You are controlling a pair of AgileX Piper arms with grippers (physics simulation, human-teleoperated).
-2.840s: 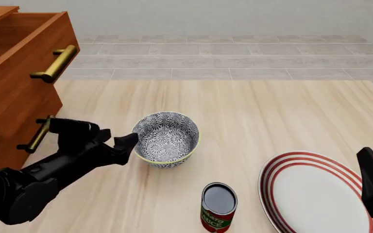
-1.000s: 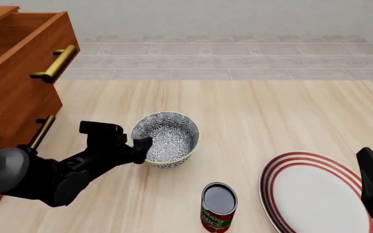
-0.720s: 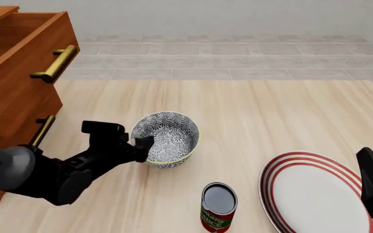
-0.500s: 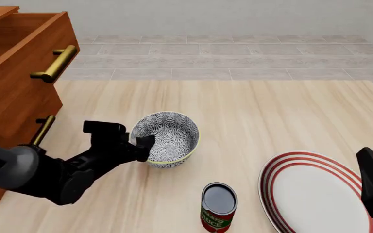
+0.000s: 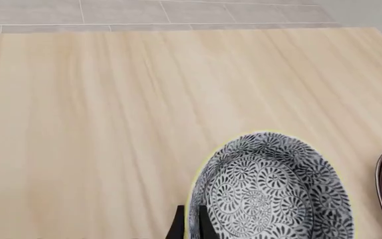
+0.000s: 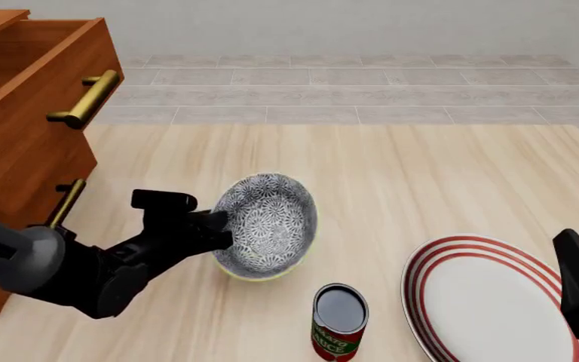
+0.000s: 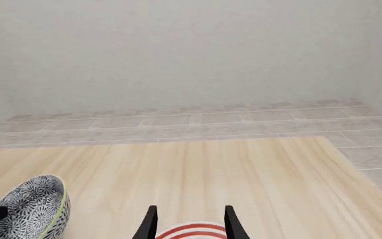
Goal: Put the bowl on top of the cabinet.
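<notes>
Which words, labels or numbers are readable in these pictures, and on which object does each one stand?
"PIPER": white letters on the left arm, cut off at the picture's edge, so only partly seen.
"SAUCE", roughly: on the can; the label's bottom line is cropped and the line above it is too small to read.
The bowl, plate and cabinet bear no text.

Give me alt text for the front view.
The left claw grips the rim of the patterned bowl, tilting it up off the wooden table; a cabinet stands left, a can and red-ringed plate sit nearer.
</notes>
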